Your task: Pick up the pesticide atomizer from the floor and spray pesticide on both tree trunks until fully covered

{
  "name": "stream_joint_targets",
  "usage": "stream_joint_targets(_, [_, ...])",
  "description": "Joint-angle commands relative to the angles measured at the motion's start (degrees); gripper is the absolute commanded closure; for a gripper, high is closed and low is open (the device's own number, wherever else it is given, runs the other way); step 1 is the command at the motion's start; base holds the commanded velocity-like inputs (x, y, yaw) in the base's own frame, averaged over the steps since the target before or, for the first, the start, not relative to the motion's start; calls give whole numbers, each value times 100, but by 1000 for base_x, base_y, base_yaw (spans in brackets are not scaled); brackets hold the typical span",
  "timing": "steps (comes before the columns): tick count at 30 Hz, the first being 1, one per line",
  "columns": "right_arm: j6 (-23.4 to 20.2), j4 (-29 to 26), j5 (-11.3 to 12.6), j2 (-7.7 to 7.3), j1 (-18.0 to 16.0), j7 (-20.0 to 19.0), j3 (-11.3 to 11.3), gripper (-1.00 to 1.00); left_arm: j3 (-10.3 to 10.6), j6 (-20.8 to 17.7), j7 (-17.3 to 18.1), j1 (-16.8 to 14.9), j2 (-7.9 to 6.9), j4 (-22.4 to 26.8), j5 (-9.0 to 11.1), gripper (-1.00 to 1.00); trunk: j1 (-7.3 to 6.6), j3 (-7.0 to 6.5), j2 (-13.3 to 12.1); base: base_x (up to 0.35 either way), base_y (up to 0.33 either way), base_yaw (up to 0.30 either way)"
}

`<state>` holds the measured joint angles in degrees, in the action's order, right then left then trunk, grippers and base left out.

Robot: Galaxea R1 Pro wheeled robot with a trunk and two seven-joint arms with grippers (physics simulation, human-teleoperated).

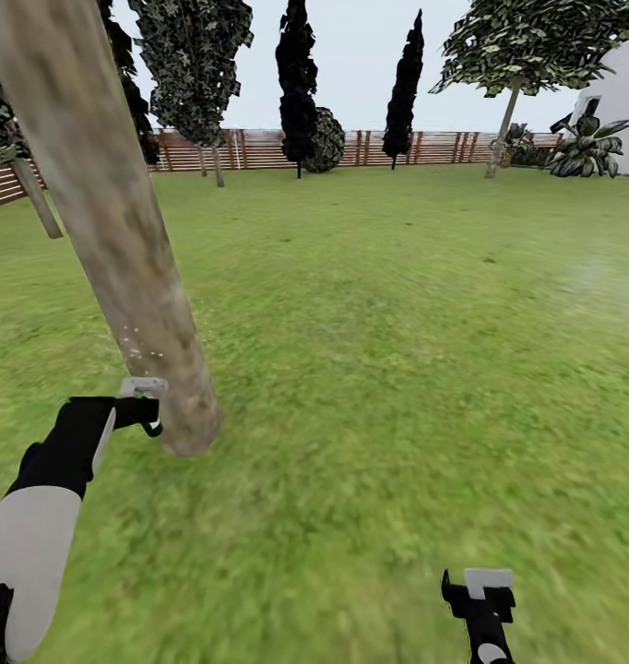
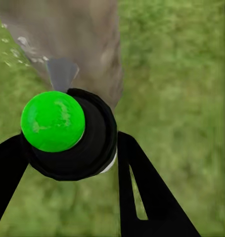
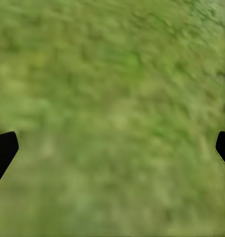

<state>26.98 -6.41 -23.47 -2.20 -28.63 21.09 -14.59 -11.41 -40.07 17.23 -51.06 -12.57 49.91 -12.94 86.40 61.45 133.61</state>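
My left gripper (image 1: 141, 408) is shut on the pesticide atomizer (image 2: 67, 133), a small dark bottle whose cap shows bright green here, with a white edge of label. It is held right beside the base of the near tree trunk (image 1: 121, 240), a thick mottled grey-beige column leaning across the left of the head view. Small pale droplets (image 1: 135, 347) speckle the trunk just above the gripper. A grey nozzle points from the bottle at the trunk (image 2: 77, 44). A second pale-trunked tree (image 1: 504, 115) stands far off at the right. My right gripper (image 1: 485, 590) hangs open over the grass.
Green lawn (image 1: 397, 350) stretches to a brown slatted fence (image 1: 259, 148). Two black thin trees (image 1: 298, 83) and a round bush stand at the fence. Another leaning trunk (image 1: 36, 198) is at the far left. A white house (image 1: 623, 101) and palms (image 1: 587, 148) are at the right.
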Motion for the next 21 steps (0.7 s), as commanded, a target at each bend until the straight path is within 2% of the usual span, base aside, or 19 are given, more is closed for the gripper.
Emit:
stream_joint_targets(1, [0, 2, 0, 0, 0, 0, 0, -100, -10, -1, -2, 0, 0, 3, 3, 100, 0, 0, 0, 21, -272, 0])
stream_joint_targets(5, [0, 2, 0, 0, 1, 0, 0, -100, -1, -74, -2, -96, -7, 390, -4, 100, 0, 1, 0, 210, -193, 5])
stream_joint_targets(8, [0, 0, 0, 0, 3, 0, 0, -100, -2, -195, 0, -375, -17, 755, -14, 100, 0, 14, 0, 286, -114, 140])
stream_joint_targets(12, [0, 4, 0, 0, 1, 0, 0, -100, 6, -398, 0, -329, -9, 1232, -30, 100, 0, 35, 0, 71, -21, 183])
stream_joint_targets(15, [0, 2, 0, 0, 2, 0, 0, -100, 26, -400, 0, -319, 1, 1270, -34, 100, 0, 43, 0, 0, -16, 164])
stream_joint_targets(21, [0, 3, 0, -4, 3, 0, -3, -100, 43, -405, -6, -325, 9, 1268, -72, 100, 0, 44, 0, -74, -230, 11])
